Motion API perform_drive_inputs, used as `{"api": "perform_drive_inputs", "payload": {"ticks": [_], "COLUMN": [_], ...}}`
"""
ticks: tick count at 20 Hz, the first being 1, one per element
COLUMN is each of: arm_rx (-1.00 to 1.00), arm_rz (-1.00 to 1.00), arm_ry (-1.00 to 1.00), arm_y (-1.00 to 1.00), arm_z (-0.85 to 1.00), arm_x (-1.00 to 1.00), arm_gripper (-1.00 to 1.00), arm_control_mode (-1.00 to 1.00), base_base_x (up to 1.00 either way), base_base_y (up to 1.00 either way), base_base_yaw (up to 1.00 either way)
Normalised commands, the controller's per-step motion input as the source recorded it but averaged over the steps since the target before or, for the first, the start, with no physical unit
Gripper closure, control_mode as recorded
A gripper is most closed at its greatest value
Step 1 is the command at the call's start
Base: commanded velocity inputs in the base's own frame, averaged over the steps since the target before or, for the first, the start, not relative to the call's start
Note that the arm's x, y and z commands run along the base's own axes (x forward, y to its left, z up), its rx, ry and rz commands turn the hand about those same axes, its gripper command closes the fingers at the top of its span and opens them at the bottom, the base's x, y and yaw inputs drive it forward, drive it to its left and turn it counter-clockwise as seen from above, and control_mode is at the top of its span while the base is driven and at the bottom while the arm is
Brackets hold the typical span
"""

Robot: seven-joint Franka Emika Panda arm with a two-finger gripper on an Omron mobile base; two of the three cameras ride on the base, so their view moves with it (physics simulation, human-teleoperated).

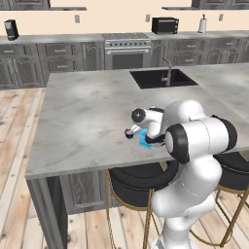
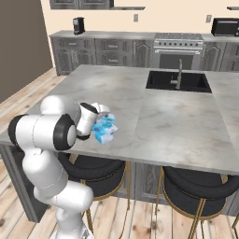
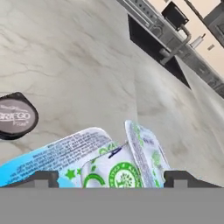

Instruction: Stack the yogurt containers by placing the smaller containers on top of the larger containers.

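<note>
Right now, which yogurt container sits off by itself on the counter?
The tiny dark round cup; the small tub rests against the big blue tub.

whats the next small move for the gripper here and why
Probably lift the gripper straight up and away. Its fingertips stand wide apart on either side of the small white-and-green tub, which rests tilted on the big blue tub, so it looks released. The dark round cup sits apart on the counter, likely the next pick.
</note>
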Motion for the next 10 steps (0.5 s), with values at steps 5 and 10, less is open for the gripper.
{"api": "perform_drive_inputs", "payload": {"ticks": [5,10], "arm_rx": [0.0,0.0], "arm_rz": [0.0,0.0], "arm_ry": [-0.06,-0.11], "arm_y": [0.02,0.13], "arm_z": [0.37,0.55], "arm_x": [-0.29,-0.31], "arm_gripper": [-1.0,-1.0], "arm_control_mode": [-1.0,-1.0], "base_base_x": [0.0,0.0], "base_base_y": [0.0,0.0], "base_base_yaw": [0.0,0.0]}}
